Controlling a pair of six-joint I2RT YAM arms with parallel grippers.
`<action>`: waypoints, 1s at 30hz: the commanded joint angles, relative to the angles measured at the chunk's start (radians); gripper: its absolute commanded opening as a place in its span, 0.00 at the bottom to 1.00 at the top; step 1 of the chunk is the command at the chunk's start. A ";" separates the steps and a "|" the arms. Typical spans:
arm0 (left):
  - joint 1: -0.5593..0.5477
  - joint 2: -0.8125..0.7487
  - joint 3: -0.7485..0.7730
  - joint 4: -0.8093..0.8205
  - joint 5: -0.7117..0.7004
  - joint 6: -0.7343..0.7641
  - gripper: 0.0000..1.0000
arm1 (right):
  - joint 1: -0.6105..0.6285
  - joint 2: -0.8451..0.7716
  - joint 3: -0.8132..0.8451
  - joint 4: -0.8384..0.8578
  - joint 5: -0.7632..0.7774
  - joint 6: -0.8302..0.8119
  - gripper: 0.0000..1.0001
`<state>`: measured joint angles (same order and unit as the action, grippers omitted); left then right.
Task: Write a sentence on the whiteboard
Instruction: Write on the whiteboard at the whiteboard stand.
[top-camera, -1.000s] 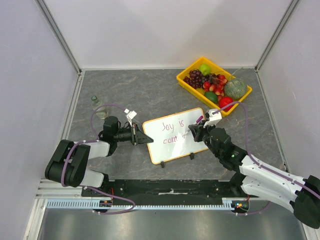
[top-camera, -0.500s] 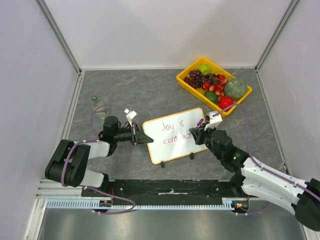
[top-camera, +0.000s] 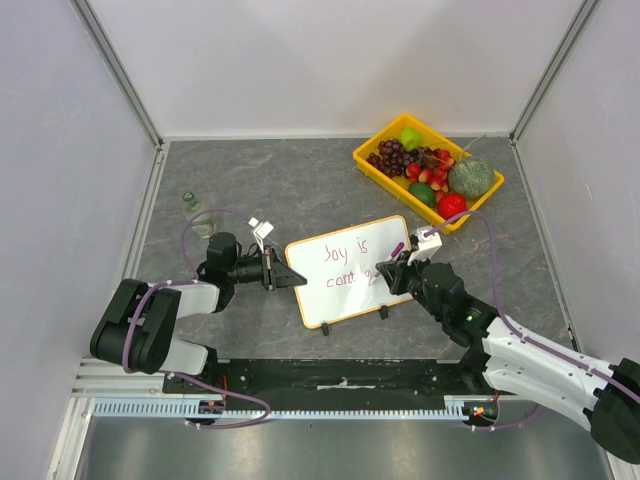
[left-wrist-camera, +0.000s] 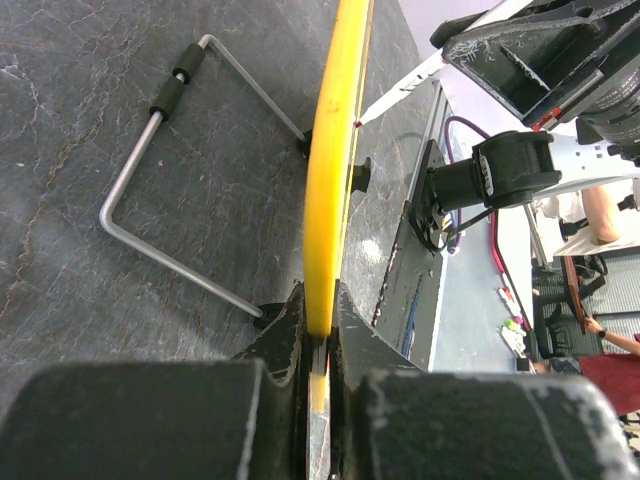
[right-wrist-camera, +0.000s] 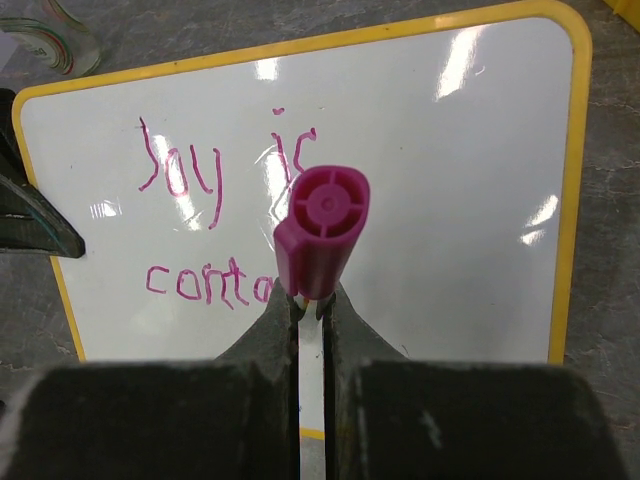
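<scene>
Dark grey marbled bench (top-camera: 300, 180) boxed in by plain white walls on the left, far and right sides, and there is the whiteboard (top-camera: 345, 298), sitting near the middle of the bench towards the near edge. It is yellow-framed, propped on two little black feet (top-camera: 325, 329) with a bent wire stand (left-wrist-camera: 165, 170) behind it. Its long axis runs left to right, with the right end swung a little farther away, and the writing face looks up and towards the arms. The left pincer (left-wrist-camera: 318, 315) is clamped on the board's left edge, seen edge-on between the fingers from the left wrist. The right pincer (right-wrist-camera: 310, 300) is closed on a magenta marker (right-wrist-camera: 322, 215), poised over the lower line of the sentence (top-camera: 347, 264). That reads "Joy is" above and "conta" below, and the marker hides anything past that. On the right, the board's far corner lies near the yellow fruit tray (top-camera: 372, 152), though not touching it. On the left, a small glass bottle (top-camera: 195, 212) stands well apart near the wall. Bare bench stretches far and left of the board. On the near side the feet sit just short of the bench's edge.
</scene>
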<state>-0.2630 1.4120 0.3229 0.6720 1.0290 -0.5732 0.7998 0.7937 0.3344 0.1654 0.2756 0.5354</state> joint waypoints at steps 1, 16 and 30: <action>-0.001 0.018 0.011 -0.020 -0.050 0.015 0.02 | -0.005 0.027 -0.005 0.026 -0.027 0.012 0.00; -0.001 0.015 0.010 -0.018 -0.049 0.015 0.02 | -0.010 0.041 0.069 0.086 -0.070 0.061 0.00; -0.001 0.013 0.008 -0.019 -0.047 0.015 0.02 | -0.080 -0.007 0.114 0.029 -0.036 0.015 0.00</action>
<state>-0.2630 1.4120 0.3229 0.6731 1.0294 -0.5732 0.7444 0.7956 0.4088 0.2085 0.2146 0.5758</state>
